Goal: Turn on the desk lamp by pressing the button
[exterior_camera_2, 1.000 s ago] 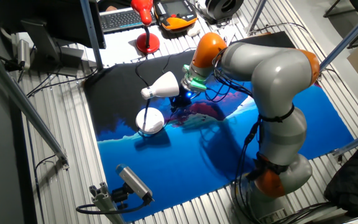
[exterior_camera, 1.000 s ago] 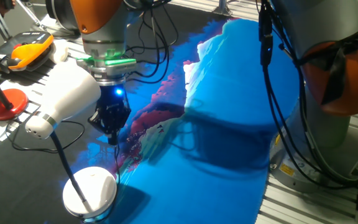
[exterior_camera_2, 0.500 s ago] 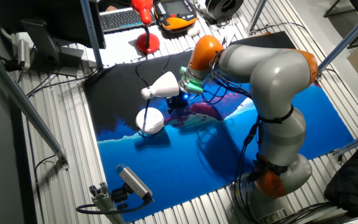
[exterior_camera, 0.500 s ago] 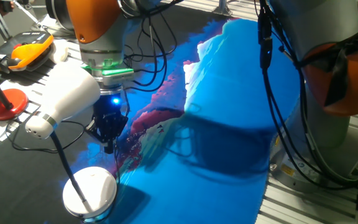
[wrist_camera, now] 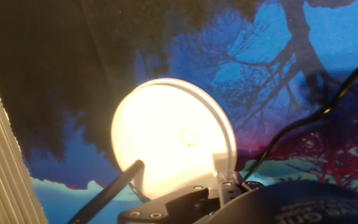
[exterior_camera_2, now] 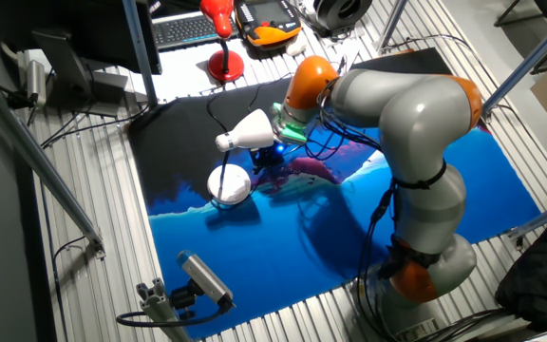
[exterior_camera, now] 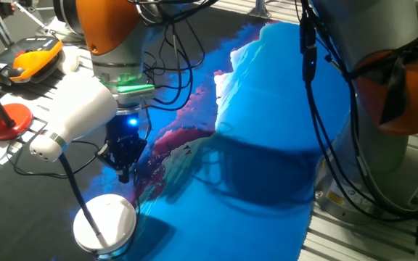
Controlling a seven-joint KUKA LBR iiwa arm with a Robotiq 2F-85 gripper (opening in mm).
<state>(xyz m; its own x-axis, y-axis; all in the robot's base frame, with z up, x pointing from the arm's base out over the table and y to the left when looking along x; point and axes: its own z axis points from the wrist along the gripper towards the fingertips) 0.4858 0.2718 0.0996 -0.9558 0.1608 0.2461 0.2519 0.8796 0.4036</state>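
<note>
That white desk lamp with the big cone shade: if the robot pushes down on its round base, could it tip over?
Probably not from a straight-down press: the desk lamp stands on a wide, flat disc base. It looks top-heavy, though; the large shade leans off to one side on a thin stem, so a sideways nudge from the tool might rock it.

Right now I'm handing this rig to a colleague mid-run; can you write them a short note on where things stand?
Gripper: hovering over the mat just beside the desk lamp's round white base, above it, not touching; the jaws are closed.
Desk lamp: upright on the blue mat, shade tilted beside the wrist.
Done: approach to the base.
Left: the button at the disc's centre is not yet pressed; descend onto it.
</note>
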